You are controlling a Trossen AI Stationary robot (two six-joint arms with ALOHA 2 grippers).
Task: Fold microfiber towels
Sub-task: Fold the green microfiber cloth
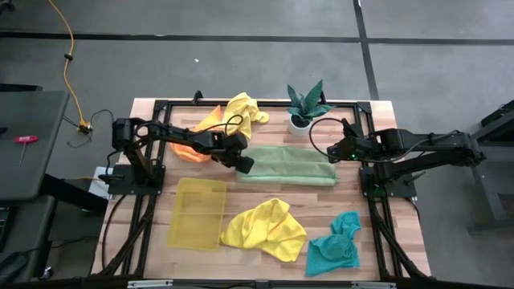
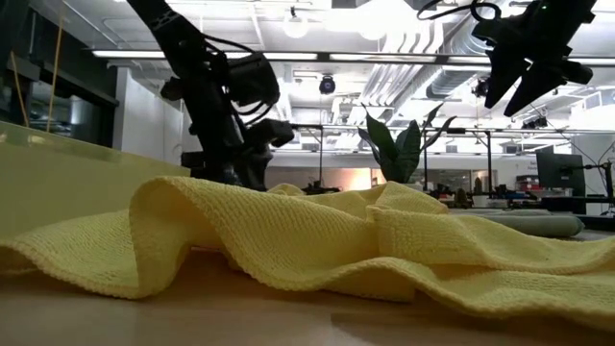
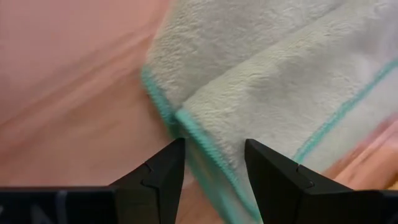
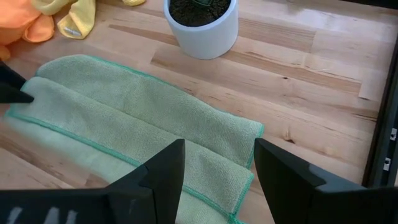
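Note:
The pale green towel [image 1: 287,164], edged in teal, lies flat on the table's middle as a long folded strip. My left gripper [image 1: 243,165] is open at the towel's left end and slants down. In the left wrist view a teal-edged corner [image 3: 186,124] shows between its fingers [image 3: 163,171]. My right gripper [image 1: 332,151] hangs open, high above the towel's right end [image 4: 239,155]. A yellow towel [image 1: 265,229] and a teal towel [image 1: 333,249] lie crumpled near the front. An orange towel [image 1: 191,146] and another yellow one [image 1: 241,108] lie at the back. My left gripper comes slanting down from the table's left, one finger on either side of the green towel's left-end corner [image 3: 198,140]. Whether the fingertips touch the cloth, I cannot tell. The towel lies flat on the table.
A translucent yellow tray [image 1: 197,213] stands at the front left, beside the front yellow towel. A potted plant [image 1: 305,108] in a white pot stands just behind the green towel's right half. Bare wood shows between the green towel and the front towels.

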